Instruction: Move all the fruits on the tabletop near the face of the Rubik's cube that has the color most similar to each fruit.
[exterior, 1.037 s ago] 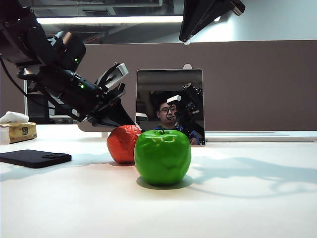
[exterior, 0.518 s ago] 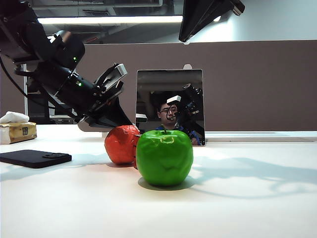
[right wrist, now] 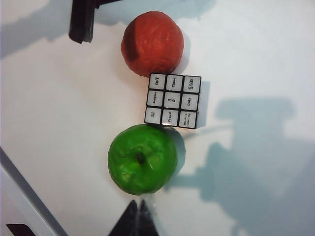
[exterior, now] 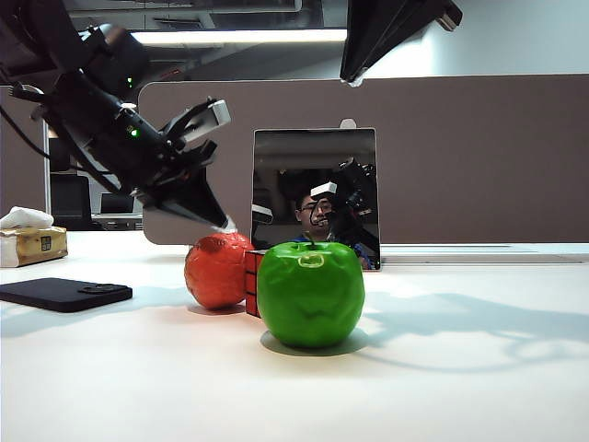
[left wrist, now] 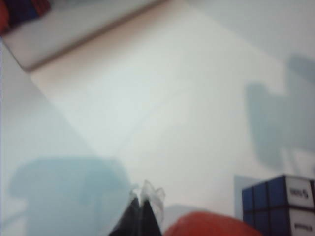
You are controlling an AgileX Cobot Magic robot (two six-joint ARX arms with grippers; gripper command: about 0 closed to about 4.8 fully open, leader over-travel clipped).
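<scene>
The crinkly orange-red fruit [exterior: 216, 270] rests on the white tabletop [exterior: 442, 387], touching one side of the Rubik's cube [exterior: 252, 282]. The green apple [exterior: 310, 293] touches the cube's opposite side. From above, the orange-red fruit [right wrist: 152, 42], the cube [right wrist: 173, 100] with its white face up, and the apple [right wrist: 142, 158] form a line. My left gripper [exterior: 224, 224] hangs shut and empty just above the orange-red fruit [left wrist: 206, 225], with the cube [left wrist: 280, 204] beside it. My right gripper [right wrist: 139, 204] is shut, high above the apple.
A small mirror [exterior: 316, 161] stands behind the fruits against a brown partition. A black flat case [exterior: 64, 293] and a tissue box [exterior: 28, 241] lie at the left. The left arm's finger [right wrist: 82, 22] shows in the right wrist view.
The left gripper has moved left with the orange-red fruit. That fruit slid left and the apple a little right, so the cube's edge now shows between them.
</scene>
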